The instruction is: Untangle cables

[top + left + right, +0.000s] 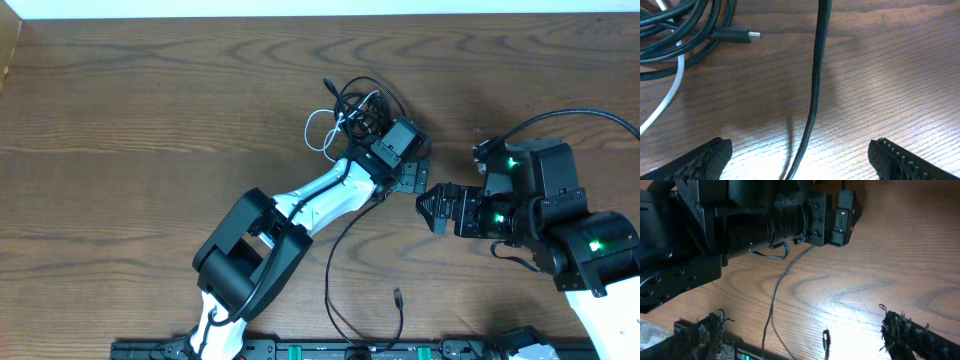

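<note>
Overhead, the cables (pixel 355 108) lie tangled on the desk (pixel 150 120), beside the left arm (pixel 320 195). Left wrist view: the left fingers (pixel 705 160) spread wide, straddling one black cable (pixel 815 75), gripping nothing. Right wrist view: the right fingers (pixel 910 330) gape, empty.

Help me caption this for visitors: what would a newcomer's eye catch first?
The knot of black and white cables at the far middle of the table stands out first. The left gripper hangs open beside it, one black cable running between its fingers. The right gripper sits open off to the right, touching nothing.
</note>
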`<state>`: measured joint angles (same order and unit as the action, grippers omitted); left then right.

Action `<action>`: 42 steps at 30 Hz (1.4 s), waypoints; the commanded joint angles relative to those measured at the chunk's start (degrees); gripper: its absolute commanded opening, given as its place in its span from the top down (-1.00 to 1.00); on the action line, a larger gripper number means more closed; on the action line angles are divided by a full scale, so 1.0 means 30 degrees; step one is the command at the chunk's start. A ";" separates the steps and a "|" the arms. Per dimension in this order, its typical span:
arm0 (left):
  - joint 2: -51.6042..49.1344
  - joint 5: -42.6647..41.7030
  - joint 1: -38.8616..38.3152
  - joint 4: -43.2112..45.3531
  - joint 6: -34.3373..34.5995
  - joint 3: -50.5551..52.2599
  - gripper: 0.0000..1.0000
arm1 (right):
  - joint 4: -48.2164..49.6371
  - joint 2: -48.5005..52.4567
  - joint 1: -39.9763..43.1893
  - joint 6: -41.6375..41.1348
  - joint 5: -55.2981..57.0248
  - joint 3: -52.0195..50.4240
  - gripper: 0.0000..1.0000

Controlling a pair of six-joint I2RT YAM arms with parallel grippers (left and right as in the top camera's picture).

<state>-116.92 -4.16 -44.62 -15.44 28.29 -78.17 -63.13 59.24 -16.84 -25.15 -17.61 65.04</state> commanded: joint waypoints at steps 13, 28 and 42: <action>-0.0124 0.0036 -0.0087 -0.0117 0.0022 0.0277 -0.84 | 0.0036 0.0007 0.0095 0.0189 -0.0182 0.0350 -0.98; -0.0124 0.0044 -0.0080 -0.0109 0.0022 0.0277 -0.84 | 0.0036 0.0007 0.0095 0.0189 -0.0182 0.0350 -0.99; -0.0240 0.1362 -0.0044 0.0882 -0.0007 0.0277 -0.85 | 0.0036 0.0007 0.0095 0.0189 -0.0182 0.0350 -0.99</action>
<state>-116.92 -3.44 -44.80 -12.93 28.47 -78.15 -63.13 59.24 -16.84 -25.15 -17.61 65.04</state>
